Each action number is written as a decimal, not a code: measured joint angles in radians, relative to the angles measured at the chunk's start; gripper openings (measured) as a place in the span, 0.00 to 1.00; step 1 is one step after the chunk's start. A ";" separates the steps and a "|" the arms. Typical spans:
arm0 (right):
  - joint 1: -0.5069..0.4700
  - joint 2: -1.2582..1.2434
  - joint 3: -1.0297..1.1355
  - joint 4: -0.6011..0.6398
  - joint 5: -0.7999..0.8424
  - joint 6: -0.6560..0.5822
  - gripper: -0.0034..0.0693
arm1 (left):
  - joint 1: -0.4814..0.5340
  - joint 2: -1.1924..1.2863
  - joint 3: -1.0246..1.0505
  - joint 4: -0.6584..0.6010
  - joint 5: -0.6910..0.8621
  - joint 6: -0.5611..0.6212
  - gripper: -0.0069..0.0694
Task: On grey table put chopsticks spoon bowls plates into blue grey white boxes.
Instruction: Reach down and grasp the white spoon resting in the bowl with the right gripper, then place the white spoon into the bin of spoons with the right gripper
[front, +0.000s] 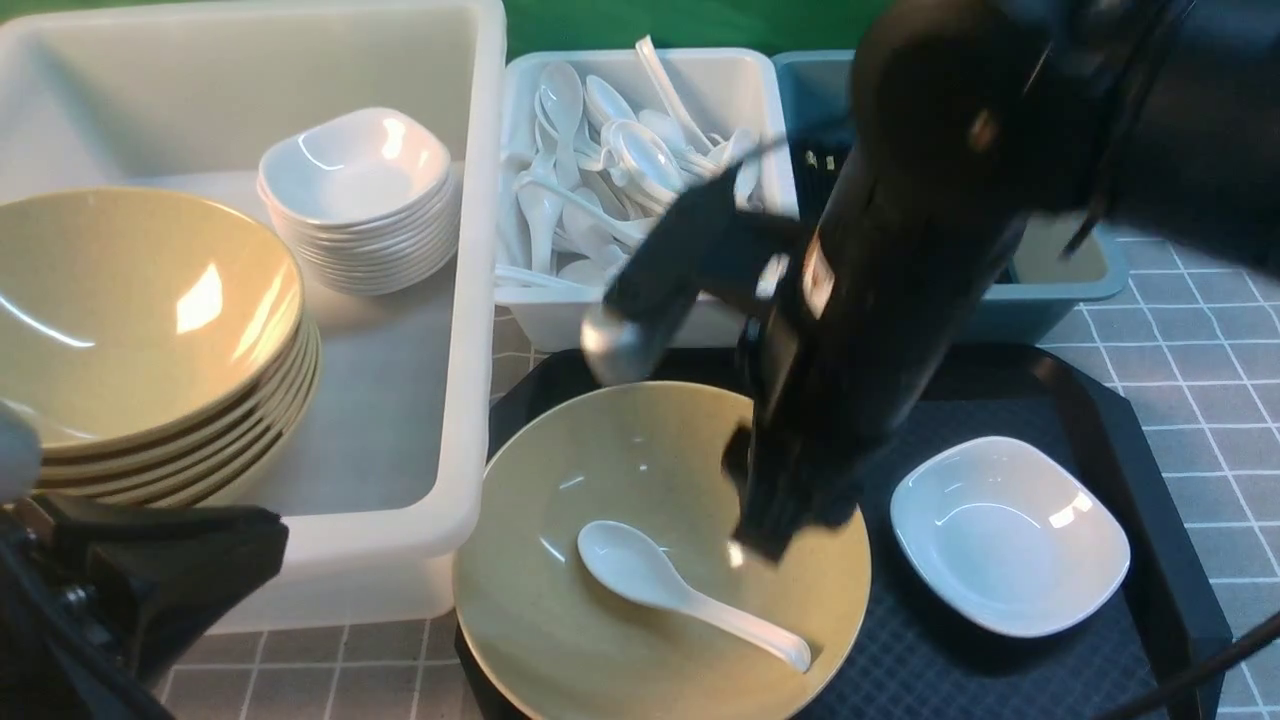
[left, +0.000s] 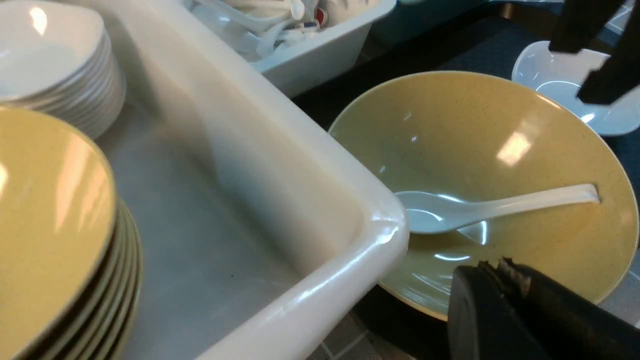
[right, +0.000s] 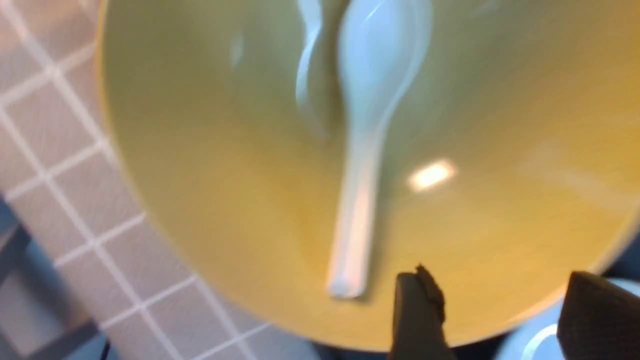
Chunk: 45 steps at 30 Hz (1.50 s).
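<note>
Spoon, glossy white with a deep oval scoop, lies inside a wide olive-yellow bowl on the black textured tray, handle pointing near-right. Right gripper hangs over the bowl's right half, jaws spread, gripping nothing. Left gripper sits near the large whitish plastic tub, fingers pressed together. A small white rounded-square dish rests right of the bowl.

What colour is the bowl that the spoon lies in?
Glossy olive-yellow; the bowl shows best in the front view.
</note>
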 joint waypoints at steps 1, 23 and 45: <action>0.013 0.008 0.023 0.000 0.000 0.000 0.60 | 0.000 0.000 0.005 -0.003 0.000 -0.003 0.08; 0.042 0.234 0.054 0.000 -0.171 0.066 0.75 | 0.000 0.000 0.008 -0.052 0.035 0.009 0.08; -0.069 0.198 -0.340 -0.140 -0.104 0.006 0.26 | 0.000 0.294 -0.141 0.048 -0.051 -0.088 0.08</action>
